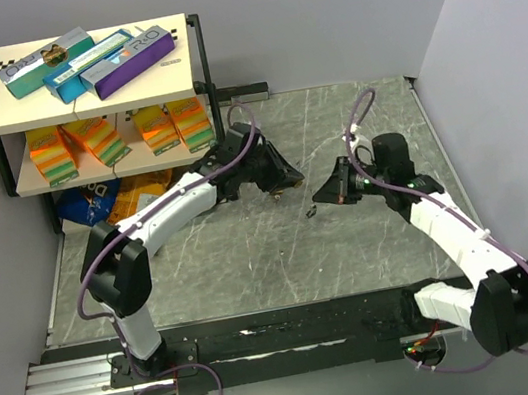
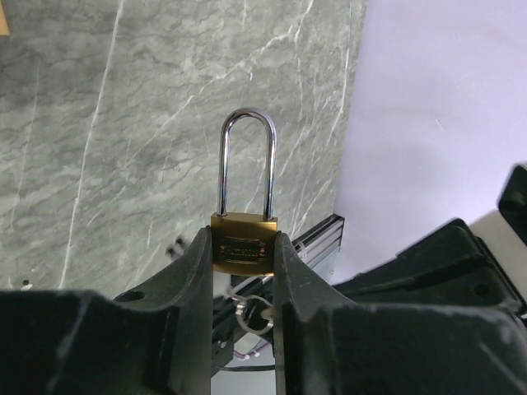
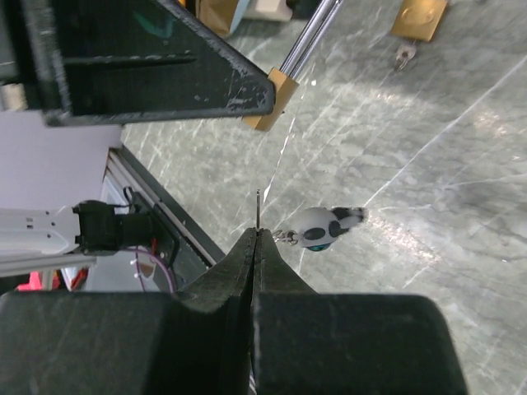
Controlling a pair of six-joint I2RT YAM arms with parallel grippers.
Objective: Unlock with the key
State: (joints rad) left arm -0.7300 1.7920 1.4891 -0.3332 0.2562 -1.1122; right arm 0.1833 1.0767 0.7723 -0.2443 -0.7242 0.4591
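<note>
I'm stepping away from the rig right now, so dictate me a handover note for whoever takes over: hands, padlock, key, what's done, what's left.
Left hand: shut on the brass padlock, clamped by its body, shackle pointing away from the wrist.
Right hand: shut on the key, thin blade poking out in front, a small grey-and-white tag beside it.
Done: both things are picked up and the hands face each other over the marble table.
To do: key not yet in the lock; the shackle has both legs in the body. Line up, insert, turn.
</note>
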